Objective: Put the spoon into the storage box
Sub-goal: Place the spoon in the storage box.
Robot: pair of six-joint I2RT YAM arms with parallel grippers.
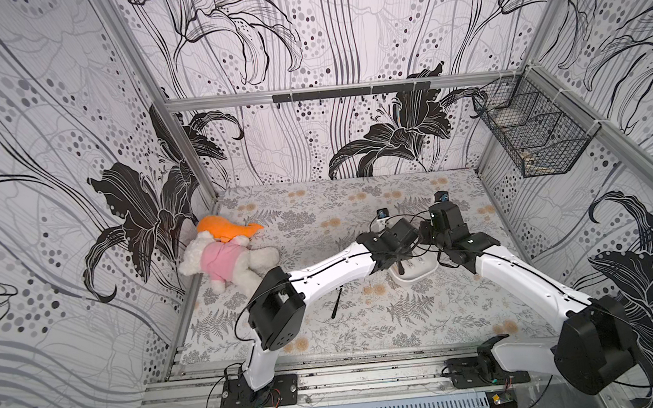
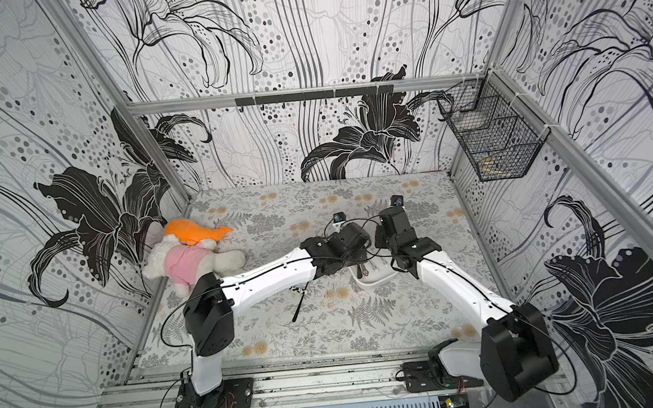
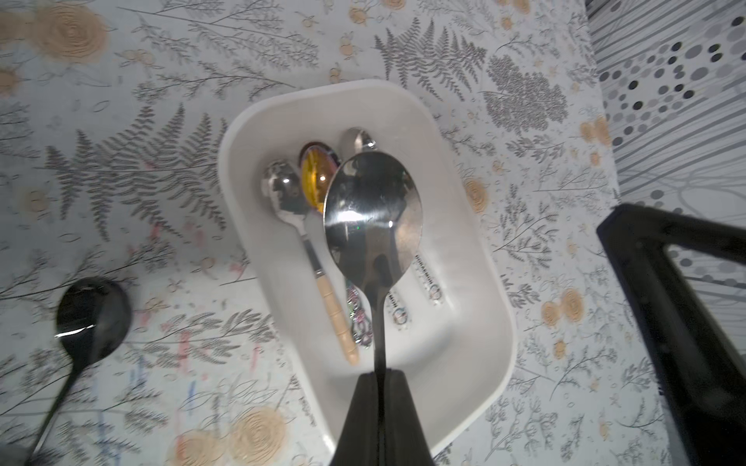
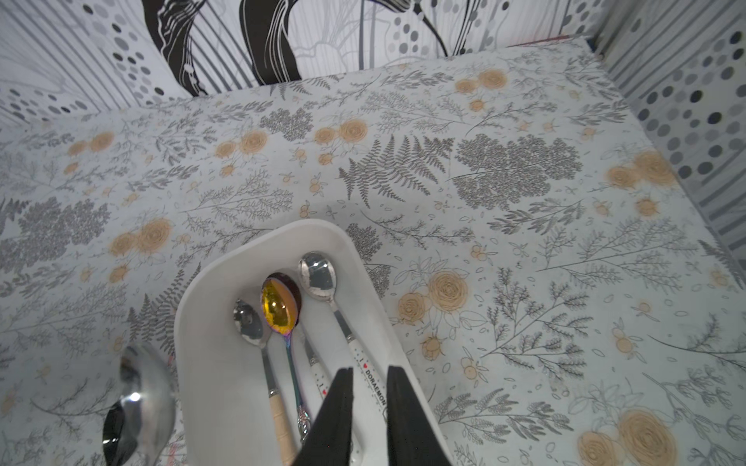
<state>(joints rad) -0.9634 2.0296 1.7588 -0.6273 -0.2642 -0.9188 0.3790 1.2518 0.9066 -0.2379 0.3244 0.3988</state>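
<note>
Directly beneath the left jaws, the storage box (image 3: 476, 322) is seen lying on the counter (image 3: 121, 121). The spoon (image 3: 371, 214) is held above it: its handle is clenched between the left jaws, with the bowl pointing away from them, and it is not yet laid in the box. Four pieces are kept inside, side by side: a beige-handled spoon (image 3: 335, 318), a golden-bowled spoon (image 4: 278, 306), a silver spoon (image 4: 319, 278) with a white printed handle, and a further white handle (image 4: 321, 379) whose bowl is hidden. The right jaws are parted by a narrow gap over the end of the box nearest them. The printed handle is seen through that gap, and whether it is touched cannot be told. A black spoon (image 3: 91, 314) is lying on the counter near the left jaws, on the side away from the right jaws and apart from the box. Well away from both jaws, a plush toy (image 1: 224, 258) in pink with an orange hat is laid against a wall. The counter is covered with a fern-and-flower print, and the walls are papered with black lilies and dots. A wire basket (image 1: 532, 134) is hung on the side wall nearest the right jaws, and a hook rail (image 1: 351, 91) is fixed across the back wall
</note>
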